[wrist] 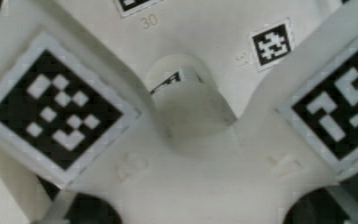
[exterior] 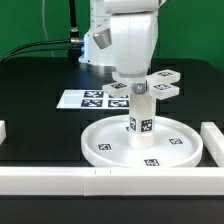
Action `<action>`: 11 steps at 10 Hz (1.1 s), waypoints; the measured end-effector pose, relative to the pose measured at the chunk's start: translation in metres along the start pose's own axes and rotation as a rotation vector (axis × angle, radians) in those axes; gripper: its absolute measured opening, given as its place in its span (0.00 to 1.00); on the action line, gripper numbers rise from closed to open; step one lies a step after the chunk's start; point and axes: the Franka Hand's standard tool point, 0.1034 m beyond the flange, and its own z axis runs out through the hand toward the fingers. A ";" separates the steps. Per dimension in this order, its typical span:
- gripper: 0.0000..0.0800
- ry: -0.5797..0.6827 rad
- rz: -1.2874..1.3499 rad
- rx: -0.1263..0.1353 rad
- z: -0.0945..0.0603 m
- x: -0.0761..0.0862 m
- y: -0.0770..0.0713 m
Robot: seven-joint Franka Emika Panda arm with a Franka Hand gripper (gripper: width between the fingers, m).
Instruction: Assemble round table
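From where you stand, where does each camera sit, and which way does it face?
Exterior view: off the arm, raised a little, looking across the table at the round disc, the leg upright on it, the cross-shaped foot and the marker board; the white arm shows.
Wrist view: on the wrist, facing the cross-shaped foot from very close; no robot part is clear.
Shared: the tagged foot.
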 end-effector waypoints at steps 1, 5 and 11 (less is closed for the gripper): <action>0.56 0.004 0.131 0.016 0.000 -0.008 0.002; 0.56 0.042 0.578 0.031 -0.001 -0.015 0.004; 0.56 0.037 0.920 0.038 -0.001 -0.014 0.004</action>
